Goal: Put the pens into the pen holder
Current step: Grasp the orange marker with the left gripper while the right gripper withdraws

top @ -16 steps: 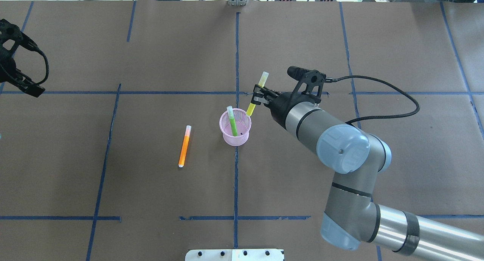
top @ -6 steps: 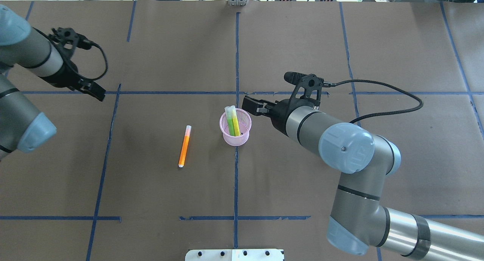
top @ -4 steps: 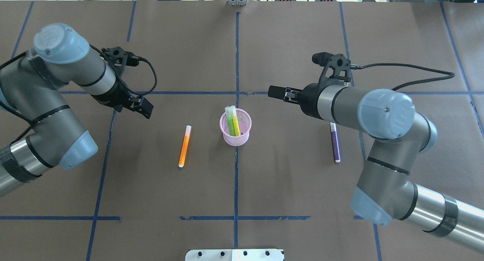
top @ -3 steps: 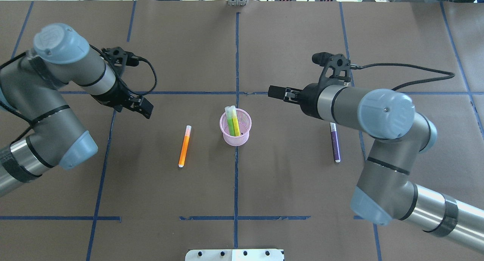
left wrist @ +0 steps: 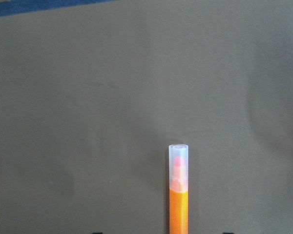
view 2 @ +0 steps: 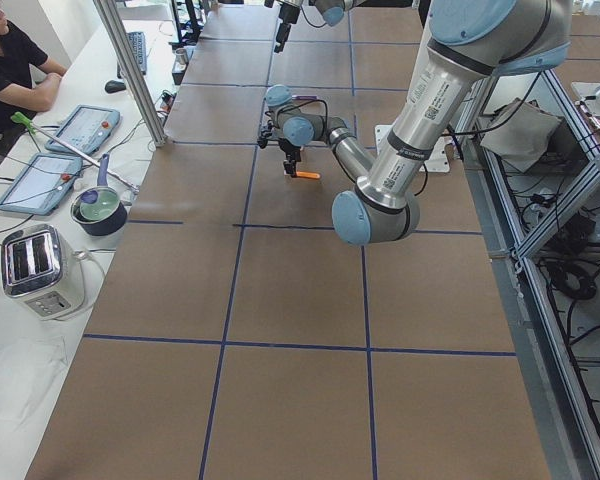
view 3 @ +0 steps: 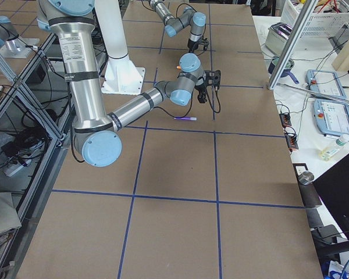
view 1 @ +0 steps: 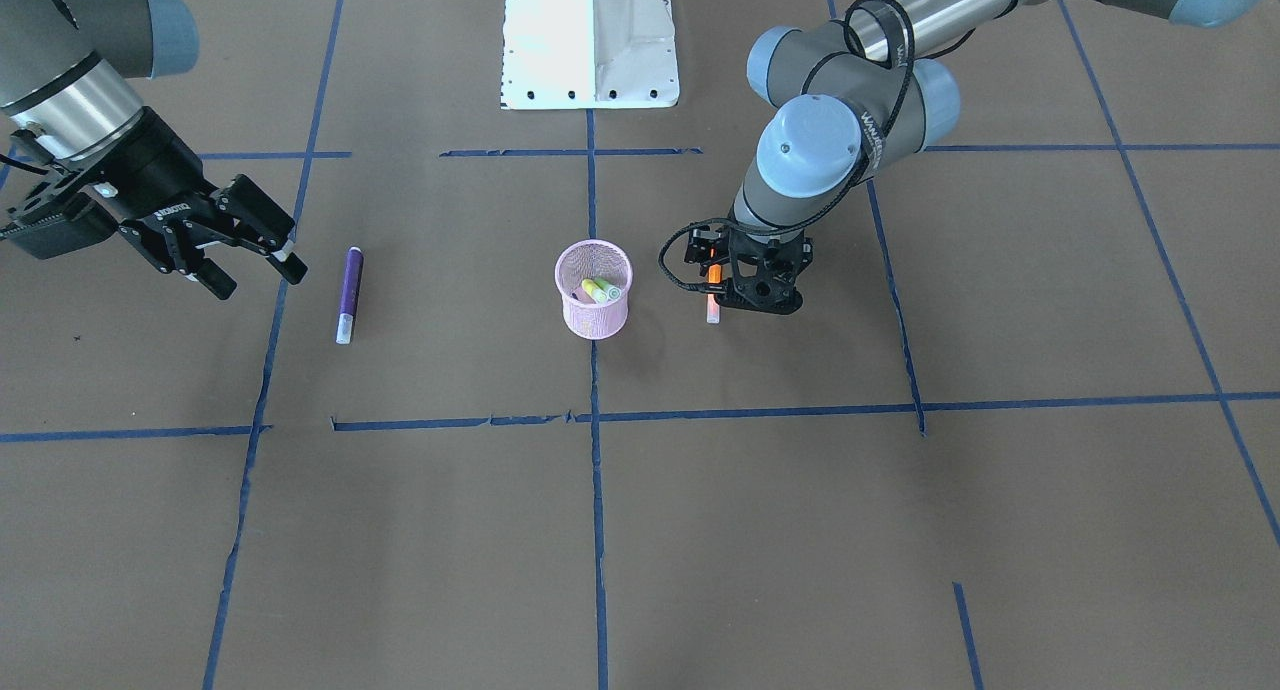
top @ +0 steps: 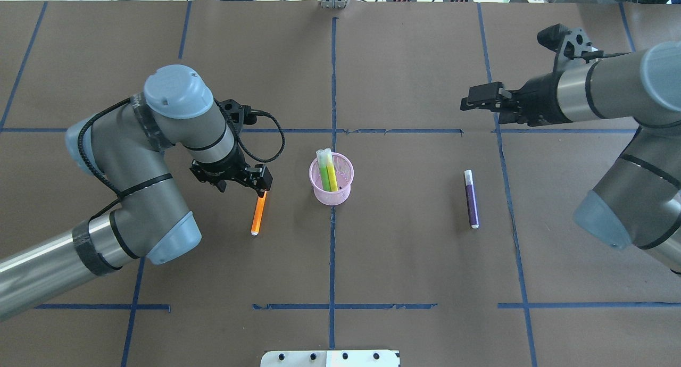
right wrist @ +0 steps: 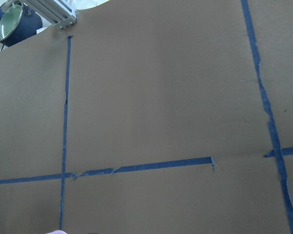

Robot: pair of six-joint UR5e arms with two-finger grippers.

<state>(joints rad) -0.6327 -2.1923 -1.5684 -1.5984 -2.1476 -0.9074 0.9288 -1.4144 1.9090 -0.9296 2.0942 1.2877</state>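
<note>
The pink mesh pen holder point(top: 331, 189) point(view 1: 594, 315) stands at the table's middle with a green pen point(top: 324, 175) and a yellow pen point(top: 331, 174) in it. An orange pen point(top: 258, 215) point(view 1: 713, 312) point(left wrist: 178, 204) lies flat to the holder's left. My left gripper point(top: 255, 186) point(view 1: 735, 285) is low over its pale capped end, open, with the jaws either side of it and apart from it. A purple pen point(top: 471, 199) point(view 1: 349, 288) lies to the holder's right. My right gripper point(top: 471, 98) point(view 1: 260, 278) is open and empty, up and back from the purple pen.
Brown paper with blue tape lines point(top: 333, 90) covers the table. The robot's white base plate point(view 1: 590, 40) is at the near edge. Off the table's far edge stand a toaster point(view 2: 40, 268), a pot point(view 2: 98, 205) and tablets, with an operator point(view 2: 10, 70) seated there.
My left gripper has moved right and down onto the orange pen's capped end. My right arm has drawn back to the far right. Earlier, the yellow pen went from my right gripper into the holder.
</note>
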